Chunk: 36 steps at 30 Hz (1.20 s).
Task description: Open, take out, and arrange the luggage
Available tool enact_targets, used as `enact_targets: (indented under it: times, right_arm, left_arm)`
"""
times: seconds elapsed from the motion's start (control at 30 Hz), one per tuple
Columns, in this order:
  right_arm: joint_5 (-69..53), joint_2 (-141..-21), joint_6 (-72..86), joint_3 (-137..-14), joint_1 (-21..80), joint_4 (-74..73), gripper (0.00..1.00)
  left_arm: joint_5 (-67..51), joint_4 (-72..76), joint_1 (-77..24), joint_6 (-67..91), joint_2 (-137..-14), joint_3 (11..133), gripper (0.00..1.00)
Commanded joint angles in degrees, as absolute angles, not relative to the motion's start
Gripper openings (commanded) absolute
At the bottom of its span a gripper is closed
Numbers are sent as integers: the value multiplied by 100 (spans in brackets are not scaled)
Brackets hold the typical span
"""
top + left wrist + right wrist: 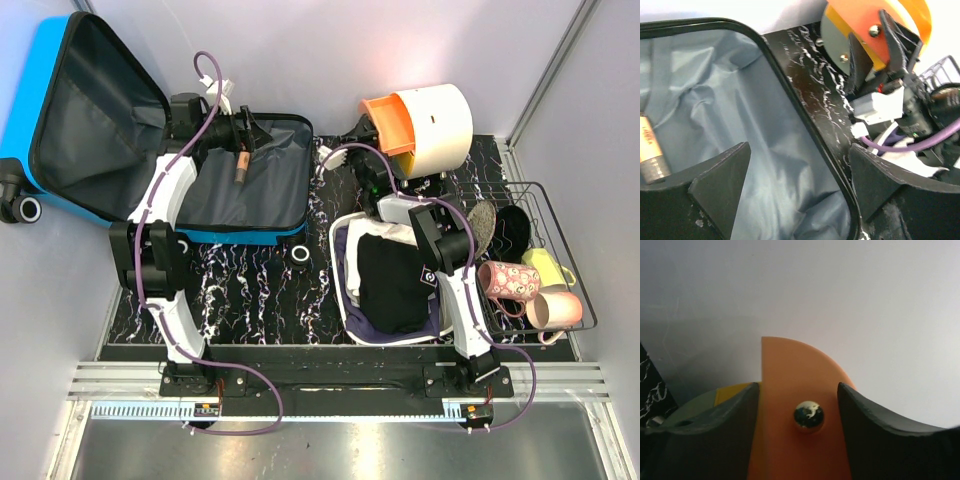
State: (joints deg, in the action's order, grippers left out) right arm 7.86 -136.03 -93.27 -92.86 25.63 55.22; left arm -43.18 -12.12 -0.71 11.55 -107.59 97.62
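The luggage [255, 200] is a bright blue suitcase lying open at the back left; its lid [95, 110] stands up against the wall, showing grey lining. A small tan tube [240, 168] lies in the base. My left gripper [248, 135] hovers open and empty over the base. In the left wrist view it [797, 180] straddles the black rim [805, 125], with the tube [649, 150] at the left. My right gripper [368, 122] is open at the orange flap of a white drum [430, 125]. Its jaws [799, 405] stand either side of the flap's [790, 365] metal stud.
A white basin [345, 290] holding dark clothes stands just left of the right arm. A wire basket [575, 300] at the right holds several mugs and a black bowl. A small black-and-white ring [300, 255] lies on the dark marbled table. White walls close in on three sides.
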Motion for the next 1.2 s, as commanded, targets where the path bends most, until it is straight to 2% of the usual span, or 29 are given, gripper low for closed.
enact_targets:
  times: [0.0,0.1,0.17,0.2,0.23,0.33,0.5,0.63,0.8,0.97,1.17]
  right_arm:
    - [677,-13290,-9027,-8870,2610,5722,73]
    - [405,-12991,-8773,-8439,2654,5529,89]
    - [238,-12754,-8535,-8271,2716,5258,93]
    - [142,-12649,-8308,-8114,2733,5160,94]
    - [1,-12439,-8184,-8034,2777,5072,96]
    - [-438,-11956,-7394,-7893,2830,4528,98]
    - [-1071,-11242,-5760,-8182,2830,2700,99]
    - [-1826,-10768,-5055,-8358,2839,1848,99]
    - [-2048,-10547,-4246,-8665,2795,897,98]
    - [-2022,-10468,-3553,-8955,2672,292,98]
    - [-2206,-10766,-2429,-10332,2338,-1220,96]
  left_arm:
    - [-3280,-1897,-9,800,-11160,10702,85]
    - [-2770,-2591,0,607,-11556,11457,87]
    - [-2514,-2900,-9,510,-11908,11732,88]
    - [-2470,-2987,-9,458,-12031,11951,99]
    - [-2426,-3119,0,422,-12232,12040,99]
    - [-2251,-3269,-9,317,-12506,12252,99]
    - [-1829,-3278,-9,141,-13007,12348,99]
    - [-1434,-3270,-9,44,-13332,12445,91]
    - [-1125,-3226,-9,-184,-13841,12778,84]
    - [-879,-3322,-44,-571,-14185,13060,71]
    - [-940,-3577,-105,-756,-14361,13026,61]
